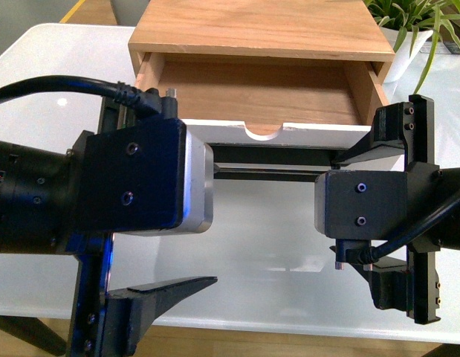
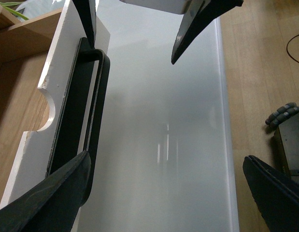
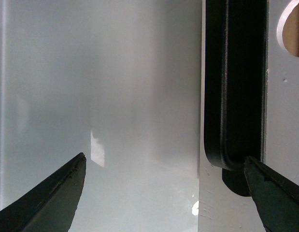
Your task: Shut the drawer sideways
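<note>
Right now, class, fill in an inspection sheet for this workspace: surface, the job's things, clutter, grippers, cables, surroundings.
Surface: glossy white table, bare in front of the drawer.
Job's things: drawer pulled out of the wooden cabinet, and nothing shows inside it. Its white front carries a black bar handle and a semicircular notch.
Clutter: nothing seen.
Grippers: left gripper open, with one finger by one end of the handle. Right gripper open, with one finger by the other end. Contact cannot be told for either.
Cables: black cable over the left arm and another at the right arm.
Surroundings: green plant, wooden floor.
</note>
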Tool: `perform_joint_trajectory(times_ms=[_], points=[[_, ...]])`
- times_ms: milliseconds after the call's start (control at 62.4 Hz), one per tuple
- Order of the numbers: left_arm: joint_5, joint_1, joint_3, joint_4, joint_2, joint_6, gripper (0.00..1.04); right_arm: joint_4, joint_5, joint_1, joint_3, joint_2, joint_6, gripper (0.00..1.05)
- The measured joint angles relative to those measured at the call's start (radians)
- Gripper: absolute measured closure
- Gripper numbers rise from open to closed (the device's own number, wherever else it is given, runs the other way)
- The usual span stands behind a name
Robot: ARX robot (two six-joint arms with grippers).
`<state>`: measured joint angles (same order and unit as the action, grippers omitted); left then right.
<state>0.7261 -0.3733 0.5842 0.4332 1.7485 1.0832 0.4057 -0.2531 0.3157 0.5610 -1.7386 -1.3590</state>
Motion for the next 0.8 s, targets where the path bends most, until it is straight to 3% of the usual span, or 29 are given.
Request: perform_joint_trajectory(times_ms=[802], points=[[-0.018, -0.019, 0.156, 0.012, 0.186, -0.06, 0.09, 0.005, -0.007, 0.01, 0.051, -0.051, -0.001, 0.09]])
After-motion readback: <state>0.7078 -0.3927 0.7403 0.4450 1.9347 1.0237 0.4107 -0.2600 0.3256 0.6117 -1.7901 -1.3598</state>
